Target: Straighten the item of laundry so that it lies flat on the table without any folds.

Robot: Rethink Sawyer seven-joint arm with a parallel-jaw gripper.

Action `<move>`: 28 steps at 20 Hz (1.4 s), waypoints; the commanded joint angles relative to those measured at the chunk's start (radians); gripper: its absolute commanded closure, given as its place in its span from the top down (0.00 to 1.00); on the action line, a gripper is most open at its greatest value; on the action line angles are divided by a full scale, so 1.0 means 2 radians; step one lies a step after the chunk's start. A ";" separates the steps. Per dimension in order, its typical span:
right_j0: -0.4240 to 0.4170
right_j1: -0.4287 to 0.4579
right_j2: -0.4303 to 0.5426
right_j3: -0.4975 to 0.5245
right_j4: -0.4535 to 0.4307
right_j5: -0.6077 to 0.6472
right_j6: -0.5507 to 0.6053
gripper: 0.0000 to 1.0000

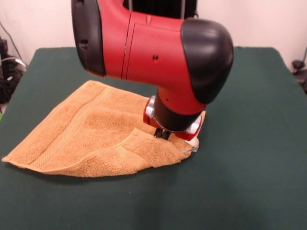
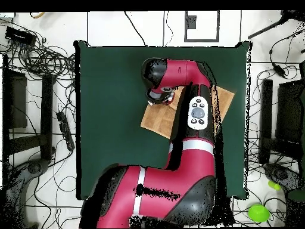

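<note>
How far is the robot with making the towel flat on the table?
Not finished. The orange towel lies on the green table, but one part is folded over itself, so it is not flat. In hand: the gripper is down at the towel's folded corner, near the white tag; its grasp cannot be seen. Left: open that fold and spread the towel out.

Fingers hidden under wrist; arm covers much of towel.
</note>
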 commanded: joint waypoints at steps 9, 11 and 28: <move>0.010 0.034 0.025 0.007 0.021 -0.057 0.095 0.00; 0.012 0.034 0.014 0.007 0.007 -0.074 0.096 0.00; 0.031 0.078 -0.050 -0.113 -0.093 -0.159 0.074 0.00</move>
